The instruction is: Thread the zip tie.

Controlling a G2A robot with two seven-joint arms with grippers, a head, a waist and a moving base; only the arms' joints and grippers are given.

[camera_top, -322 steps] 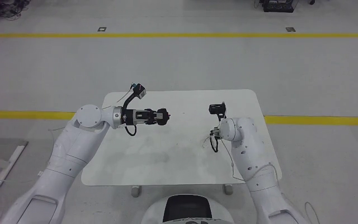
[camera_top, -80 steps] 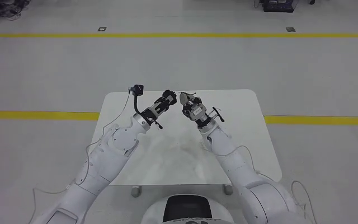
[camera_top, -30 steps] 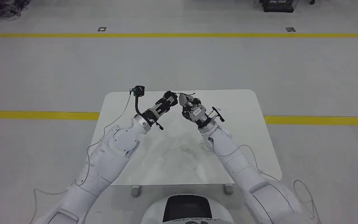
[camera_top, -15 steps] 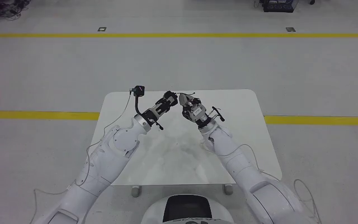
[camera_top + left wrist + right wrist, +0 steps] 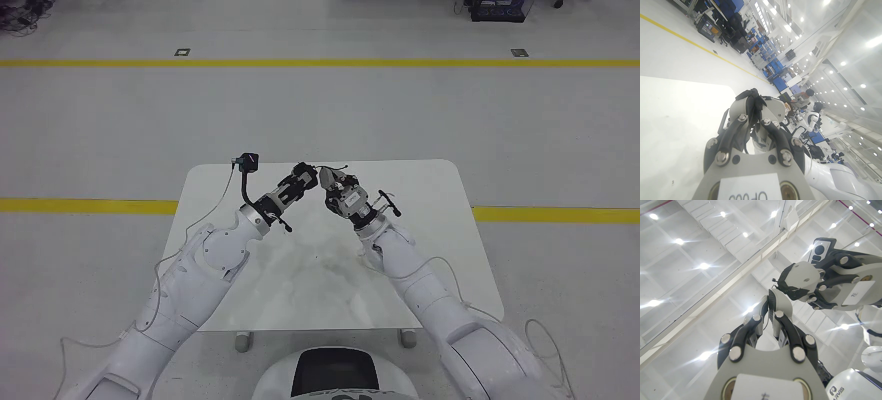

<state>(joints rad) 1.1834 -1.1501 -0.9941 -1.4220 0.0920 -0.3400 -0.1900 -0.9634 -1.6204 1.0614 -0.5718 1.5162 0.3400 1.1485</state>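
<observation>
Both arms have swung in from the sides of the counter (image 5: 420, 260) since the earliest frame and now meet high above its far edge. Over the last second or so I can spot no further shift.

From where I stand, the left gripper (image 5: 308, 176) and the right gripper (image 5: 327, 183) are tip to tip, almost touching, well clear of the counter top. The right jaws are pressed together on a thin dark strand that runs down between the pads. That strand looks to be the zip tie (image 5: 774, 280), and one small dark end pokes out just beside the left gripper's taped tips. The left jaws are closed too, with a fine black line trailing back through them, so each side seems to pinch one part of the tie. Which end is the head and which the tail is too small to tell.

I judge the step in hand to be lining the tail up with the slot in the head. It calls for small, slow moves. One arm should stay still as the anchor while the other feeds along the strand's own line. The free end should be kept short so that it doesn't flex away. Both pinches need to stay firm, because a slip up here drops the tie to the counter.
</observation>
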